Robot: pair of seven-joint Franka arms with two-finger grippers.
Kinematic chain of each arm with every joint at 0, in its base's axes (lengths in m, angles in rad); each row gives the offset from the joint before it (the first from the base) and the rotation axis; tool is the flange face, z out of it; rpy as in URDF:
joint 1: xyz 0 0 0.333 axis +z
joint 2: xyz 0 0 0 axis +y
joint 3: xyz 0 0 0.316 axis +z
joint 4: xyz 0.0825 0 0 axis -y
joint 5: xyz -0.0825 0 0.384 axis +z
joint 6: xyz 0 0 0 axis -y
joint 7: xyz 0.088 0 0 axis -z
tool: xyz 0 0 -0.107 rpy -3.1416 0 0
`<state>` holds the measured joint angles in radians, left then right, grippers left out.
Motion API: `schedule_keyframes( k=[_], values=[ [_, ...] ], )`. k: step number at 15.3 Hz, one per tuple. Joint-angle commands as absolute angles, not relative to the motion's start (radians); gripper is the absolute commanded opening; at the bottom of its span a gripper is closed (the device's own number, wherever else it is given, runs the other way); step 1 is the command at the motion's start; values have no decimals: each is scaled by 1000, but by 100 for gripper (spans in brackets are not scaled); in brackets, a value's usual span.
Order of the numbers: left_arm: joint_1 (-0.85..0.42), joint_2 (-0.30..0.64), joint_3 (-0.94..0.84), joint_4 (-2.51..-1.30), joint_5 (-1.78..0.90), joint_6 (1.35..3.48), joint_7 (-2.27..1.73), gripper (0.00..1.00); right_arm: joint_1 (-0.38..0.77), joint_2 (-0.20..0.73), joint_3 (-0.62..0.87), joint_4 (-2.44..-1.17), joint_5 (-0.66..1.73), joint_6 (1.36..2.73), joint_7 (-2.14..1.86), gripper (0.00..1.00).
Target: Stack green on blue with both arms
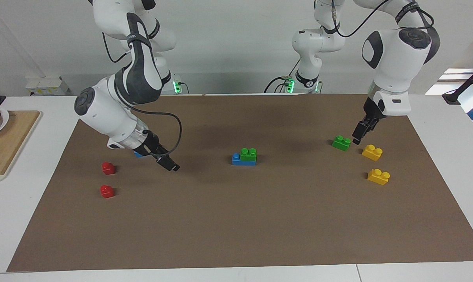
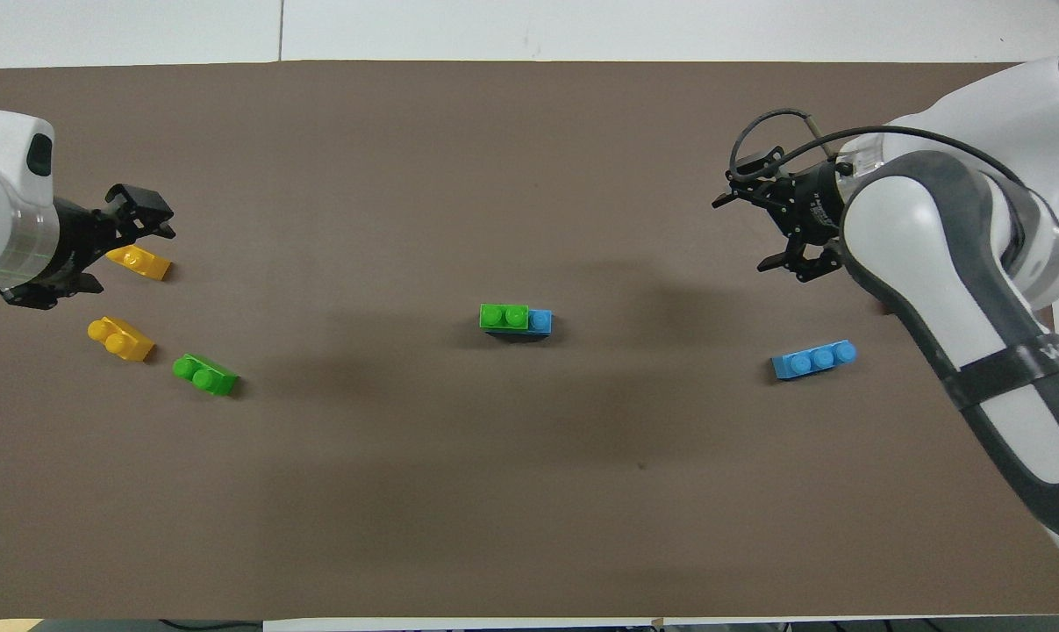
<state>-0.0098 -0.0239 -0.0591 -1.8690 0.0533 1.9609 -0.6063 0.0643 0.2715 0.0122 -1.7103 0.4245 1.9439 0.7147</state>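
Observation:
At the mat's middle a green brick [image 1: 248, 154] [image 2: 504, 316] sits on a blue brick [image 1: 237, 159] [image 2: 541, 321], covering two of its studs. A second green brick [image 1: 341, 142] [image 2: 204, 375] lies at the left arm's end. My left gripper [image 1: 357, 140] [image 2: 132, 253] hangs open and empty just beside it, high over the mat. A second blue brick [image 2: 814, 360] lies at the right arm's end, mostly hidden by the arm in the facing view [image 1: 138, 155]. My right gripper [image 1: 170, 164] [image 2: 744, 233] is open and empty, well above the mat.
Two yellow bricks [image 1: 372, 152] [image 1: 378, 176] lie beside the loose green brick. Two red bricks [image 1: 108, 168] [image 1: 107, 191] lie at the right arm's end. A wooden board [image 1: 9, 145] with a plate lies off the brown mat [image 1: 236, 227].

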Motion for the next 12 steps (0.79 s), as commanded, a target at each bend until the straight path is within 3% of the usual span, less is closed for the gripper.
schedule_keyframes(
  k=[1, 9, 12],
  values=[
    [20, -37, -66, -1838, 48, 1899, -377, 100, 20, 227, 23, -1671, 292, 1855, 518, 100],
    [29, -18, -66, -1709, 35, 1712, -84, 100, -9, 77, 23, -1559, 75, 1614, 166, 100],
    [29, -23, -69, -1697, 37, 1684, -81, 100, -3, -3, 26, -1578, 39, 1523, 153, 100]
  ],
)
